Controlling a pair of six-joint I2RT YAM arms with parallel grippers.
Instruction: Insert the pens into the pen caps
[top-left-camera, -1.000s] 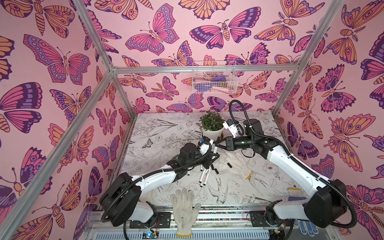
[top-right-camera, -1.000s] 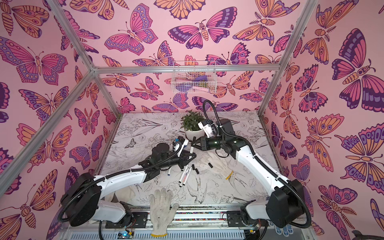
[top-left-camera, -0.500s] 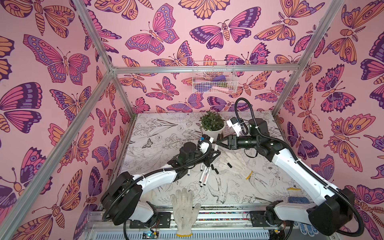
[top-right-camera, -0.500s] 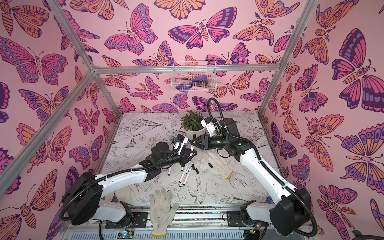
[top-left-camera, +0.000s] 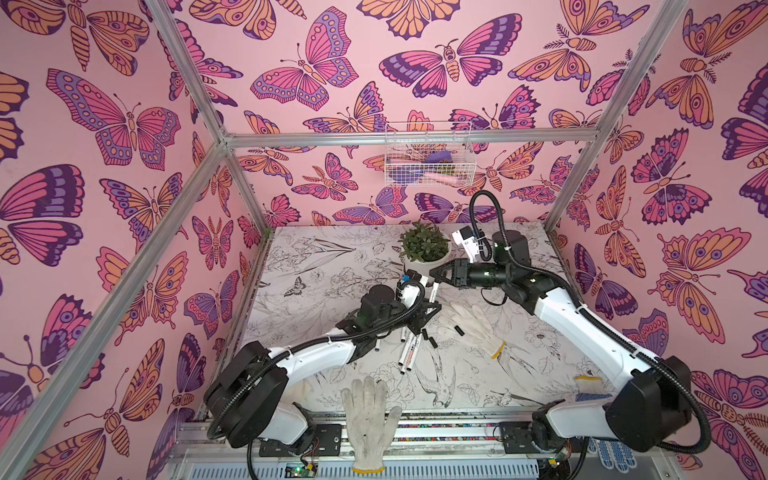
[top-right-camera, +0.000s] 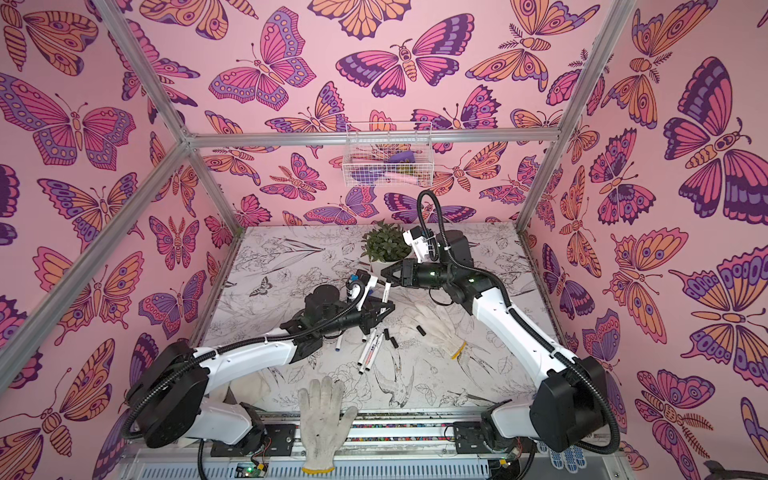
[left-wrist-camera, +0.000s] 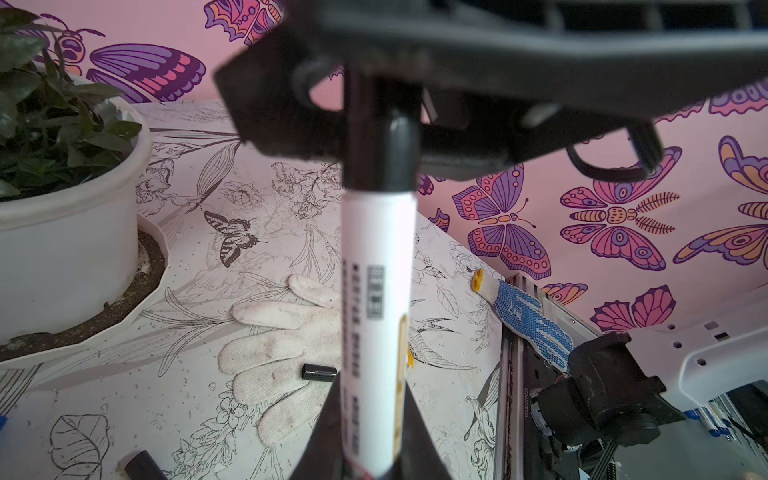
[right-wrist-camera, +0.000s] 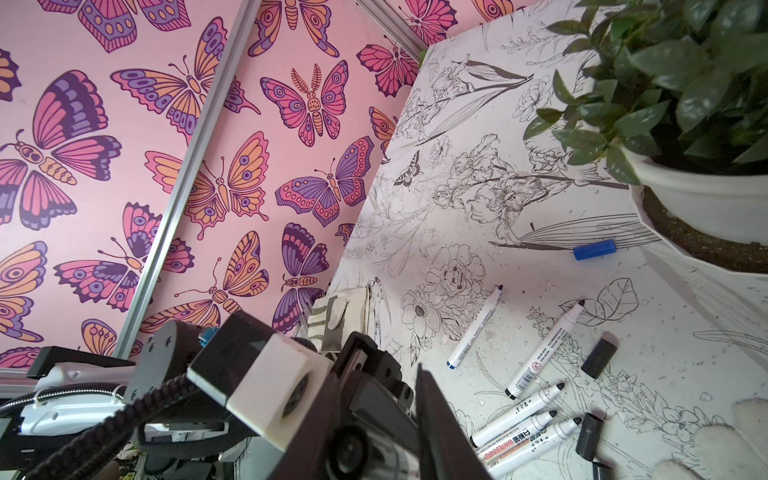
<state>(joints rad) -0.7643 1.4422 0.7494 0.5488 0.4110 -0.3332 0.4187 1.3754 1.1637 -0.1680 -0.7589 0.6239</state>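
Left wrist view: the left gripper (left-wrist-camera: 372, 419) clamps a pen (left-wrist-camera: 378, 270) upright above the table (top-left-camera: 316, 266), black cap (left-wrist-camera: 384, 153) on top. The right gripper (top-left-camera: 436, 273) is at this cap; how open, I cannot tell. A potted plant stands leftward.

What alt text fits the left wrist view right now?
Close up, the left gripper grips a white pen whose black cap, at the far end, sits at the right gripper; whether that gripper clamps it is unclear. Beyond lie a white glove with a loose black cap on it and a potted plant.
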